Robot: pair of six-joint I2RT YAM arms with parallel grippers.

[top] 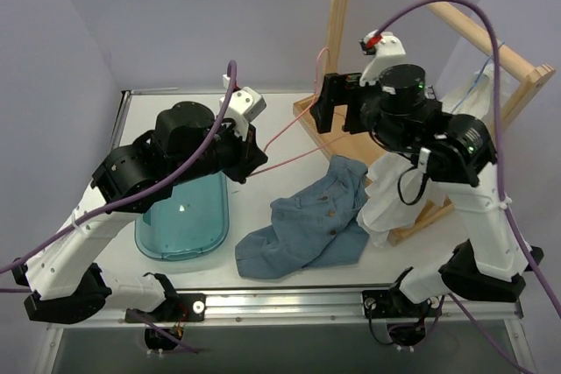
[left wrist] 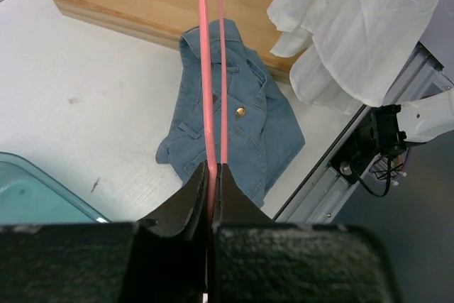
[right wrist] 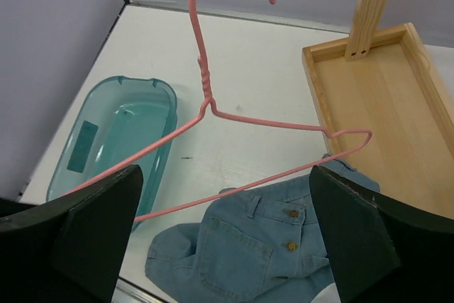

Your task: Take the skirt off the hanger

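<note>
Left claw: pinched shut on the pink hanger. Right claw: spread wide, empty. The white garment hangs at my right from the rack, apparently on the blue hanger. I judge it light, limp and crinkly, best pinched by a bunched fold near the waist.

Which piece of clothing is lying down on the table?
The blue denim garment with buttons. It lies crumpled on the table, while the white garment hangs up at the wooden rack.

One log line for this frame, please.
left pincer: shut on pink hanger | right pincer: open | white garment: hanging at wooden rack | denim garment: on table
</note>
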